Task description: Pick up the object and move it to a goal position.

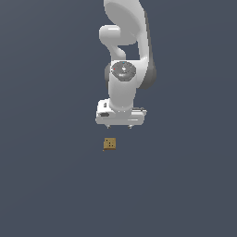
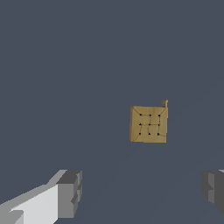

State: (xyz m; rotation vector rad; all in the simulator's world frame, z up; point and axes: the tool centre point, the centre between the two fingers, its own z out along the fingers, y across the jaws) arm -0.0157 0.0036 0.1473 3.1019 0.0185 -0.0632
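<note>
You have one cube to deal with, and it sits alone on the flat grey counter, below the tool and a little toward the exterior view's left of it, well apart from the fingertips. In the wrist view the cube shows a tan top face marked with dark dots and thin lines. Your tool is spread wide, nothing between its two grey pads, and the gap is far wider than the cube. Judging by its hard edges and small size, it should be rigid and light, unlikely to crush but easy to nudge or tip. Take it across two opposite flat sides, pads square to the faces and centred, so it cannot twist out as you close
</note>
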